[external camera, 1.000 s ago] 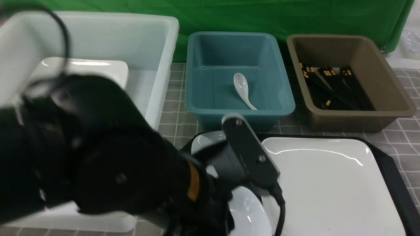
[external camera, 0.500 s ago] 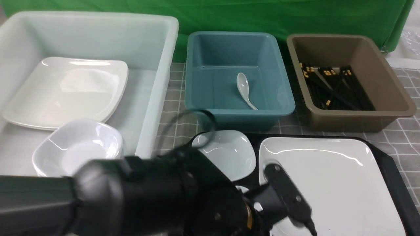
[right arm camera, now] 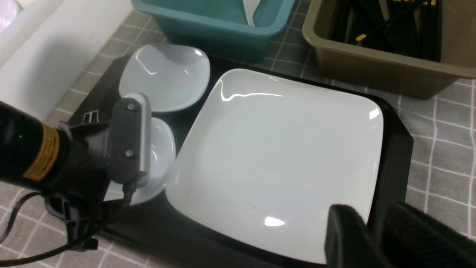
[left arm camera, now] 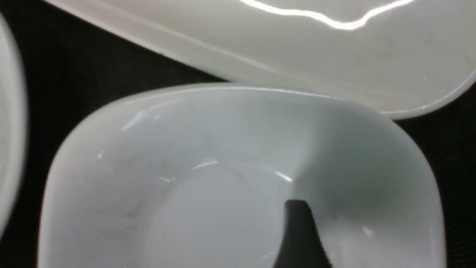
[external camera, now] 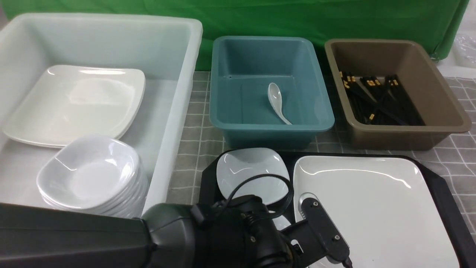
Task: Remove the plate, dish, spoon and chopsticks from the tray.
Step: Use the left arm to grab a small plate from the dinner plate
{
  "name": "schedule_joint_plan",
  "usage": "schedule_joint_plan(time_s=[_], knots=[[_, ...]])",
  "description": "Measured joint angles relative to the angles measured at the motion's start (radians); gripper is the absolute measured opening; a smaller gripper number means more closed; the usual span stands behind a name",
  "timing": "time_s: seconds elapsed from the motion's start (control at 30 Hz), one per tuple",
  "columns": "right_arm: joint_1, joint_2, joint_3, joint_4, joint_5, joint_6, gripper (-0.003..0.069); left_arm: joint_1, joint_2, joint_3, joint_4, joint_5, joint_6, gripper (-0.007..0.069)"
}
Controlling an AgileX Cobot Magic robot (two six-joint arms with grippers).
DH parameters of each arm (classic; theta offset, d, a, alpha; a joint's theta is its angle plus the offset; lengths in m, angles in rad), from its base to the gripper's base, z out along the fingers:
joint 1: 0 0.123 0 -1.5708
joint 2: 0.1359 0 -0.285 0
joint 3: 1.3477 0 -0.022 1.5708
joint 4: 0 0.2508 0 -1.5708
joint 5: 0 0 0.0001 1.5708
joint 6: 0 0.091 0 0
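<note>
The dish (left arm camera: 208,178) sits at the tray's (right arm camera: 394,156) seven o'clock corner, with the plate (right arm camera: 275,149) at its three o'clock. I'd set one finger inside the rim and one outside, then squeeze squarely. My left claw (right arm camera: 111,175) has one finger (left arm camera: 299,230) down in the dish. I cannot tell how wide it stands.

Of the left pincer (right arm camera: 143,167) we see only one fingertip (left arm camera: 297,223), inside the dish (left arm camera: 167,193); the other is cut off, so we cannot tell its grip. From the front, the arm (external camera: 111,238) hides most of that dish.
</note>
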State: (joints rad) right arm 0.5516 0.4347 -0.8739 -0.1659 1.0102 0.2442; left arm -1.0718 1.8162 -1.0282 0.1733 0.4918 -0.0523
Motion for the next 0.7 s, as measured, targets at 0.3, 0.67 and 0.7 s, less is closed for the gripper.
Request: schedule_joint_plan(time_s=[0.3,0.67,0.7], knots=[[0.0,0.0,0.0,0.001,0.019,0.0,0.0194,0.0,-0.082,-0.002,-0.064,0.05,-0.003,0.0103],[0.0,0.0,0.0,0.002,-0.041,0.0,0.0196,-0.002,-0.397,0.0,-0.182,0.177,-0.004,0.0023],[0.0,0.0,0.0,0.002,-0.06,0.0,0.0196,-0.002,-0.437,0.0,-0.173,0.181,-0.004,0.0023]])
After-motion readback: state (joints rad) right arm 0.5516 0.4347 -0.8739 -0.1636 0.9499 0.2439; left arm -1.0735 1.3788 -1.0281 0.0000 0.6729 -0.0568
